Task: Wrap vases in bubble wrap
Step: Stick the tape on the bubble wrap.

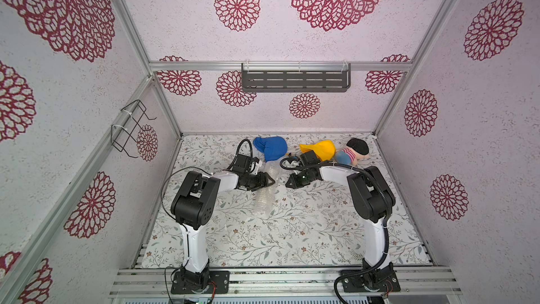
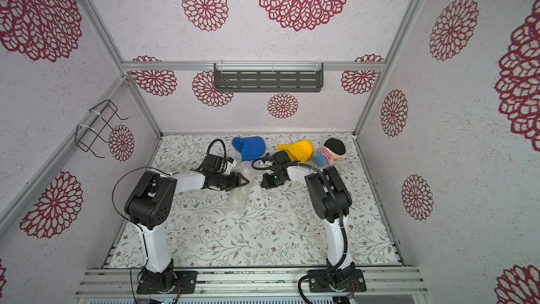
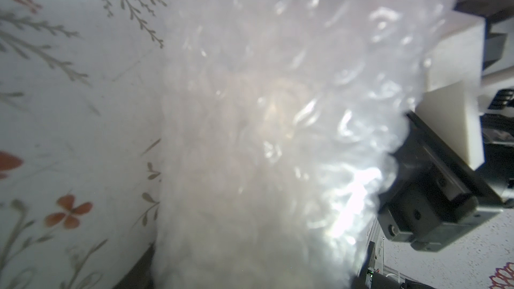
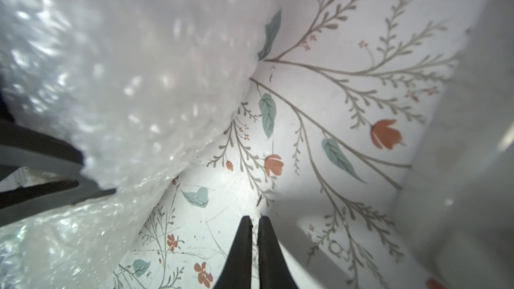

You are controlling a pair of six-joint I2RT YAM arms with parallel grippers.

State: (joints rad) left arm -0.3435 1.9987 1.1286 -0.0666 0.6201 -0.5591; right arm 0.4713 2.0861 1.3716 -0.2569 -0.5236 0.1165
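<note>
No legible text, no labels or brands, no numbers, no signs anywhere

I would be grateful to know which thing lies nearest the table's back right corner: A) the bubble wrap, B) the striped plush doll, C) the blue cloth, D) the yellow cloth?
B: the striped plush doll lies farthest right along the back edge, beyond the yellow cloth.

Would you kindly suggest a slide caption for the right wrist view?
Right hand, shut and empty, points at the floral table cover beside the crinkled bubble wrap.
</note>
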